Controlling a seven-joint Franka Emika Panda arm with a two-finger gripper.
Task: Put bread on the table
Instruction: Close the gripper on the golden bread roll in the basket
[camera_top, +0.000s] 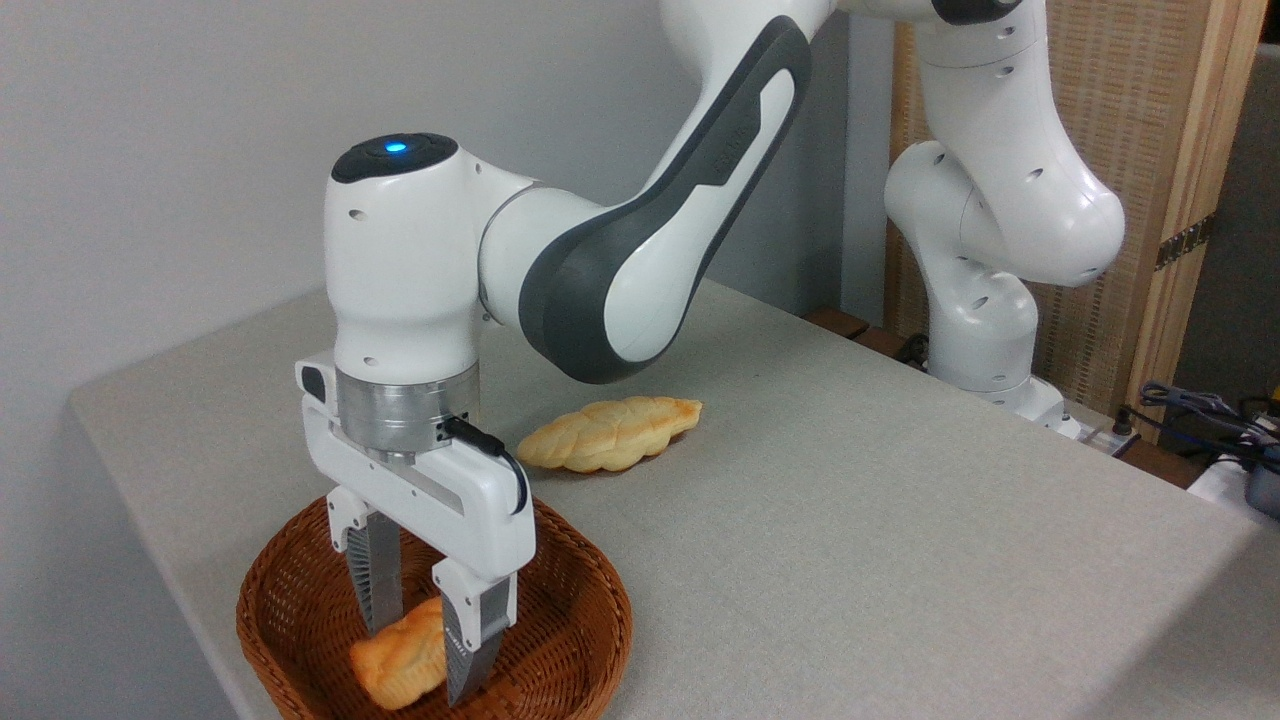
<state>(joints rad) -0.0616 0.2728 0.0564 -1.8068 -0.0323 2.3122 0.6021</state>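
The small, glossy orange-golden knotted bun lies in the brown woven wicker basket, straddled by the open white two-finger gripper. It is judged light, soft and crushable; its middle is best pinched gently. Beyond, a paler braided loaf rests on the grey-beige cloth-like table.

The fingers hide part of the bread; contact unclear.

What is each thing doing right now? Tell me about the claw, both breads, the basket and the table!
Claw: pointing down into the basket, fingers either side of the bun; grip unclear.
Bun: lying in the basket, not on the table yet.
Braided loaf: lying flat on the table.
Basket: upright at the table's near edge, holding the bun.
Table: carries the loaf and basket.
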